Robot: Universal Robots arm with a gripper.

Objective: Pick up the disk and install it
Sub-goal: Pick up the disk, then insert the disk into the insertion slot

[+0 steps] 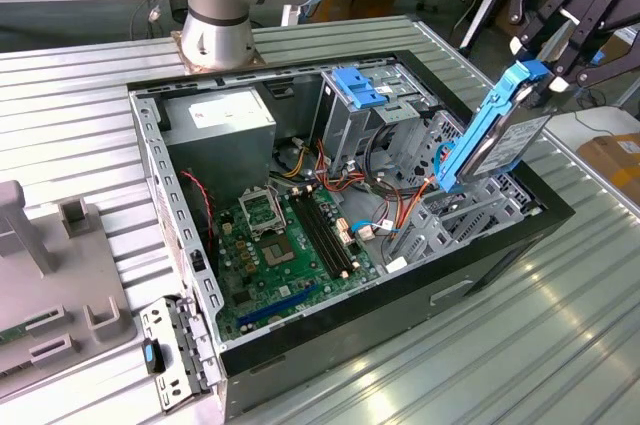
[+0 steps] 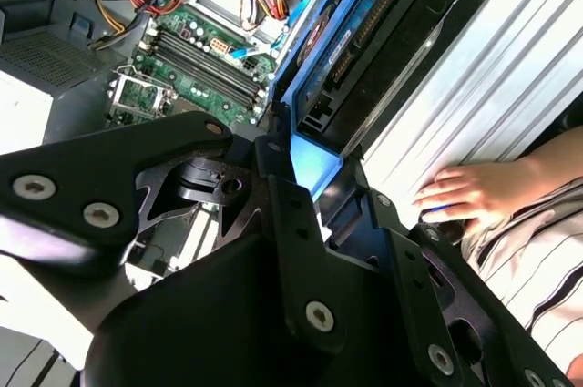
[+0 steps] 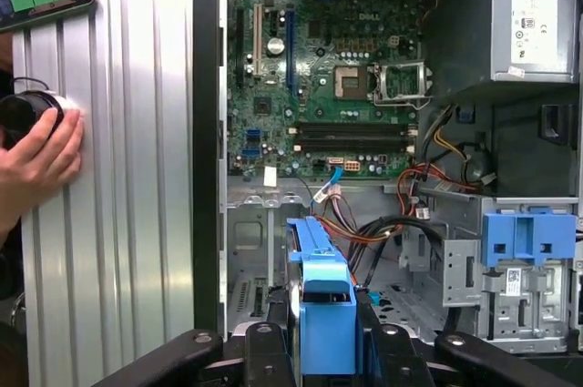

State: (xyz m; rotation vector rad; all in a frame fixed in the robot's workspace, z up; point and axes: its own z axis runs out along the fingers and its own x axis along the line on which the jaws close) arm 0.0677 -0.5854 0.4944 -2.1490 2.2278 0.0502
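Note:
The disk (image 1: pixel 497 140) is a grey metal drive in a bright blue carrier frame. It hangs tilted, one edge down, over the open computer case (image 1: pixel 150 175) at the exterior view's right, above the grey metal bay (image 1: pixel 450 220). My gripper (image 1: pixel 537 67) is shut on its upper end. In the first wrist view the blue frame of the disk (image 3: pixel 323 300) sits between my black fingers (image 3: pixel 264 351), above the case floor. In the second wrist view the disk (image 2: pixel 360 45) runs away from my gripper (image 2: pixel 305 168) to the picture's top edge, right of the motherboard.
Inside the case lie a green motherboard (image 1: pixel 290 245), a grey power supply (image 1: pixel 225 125) and a drive cage with a blue latch (image 1: pixel 355 90), with loose cables between. A person's hand (image 3: pixel 41 155) rests on the ribbed table beside the case. A grey fixture (image 1: pixel 50 275) stands at the exterior view's left.

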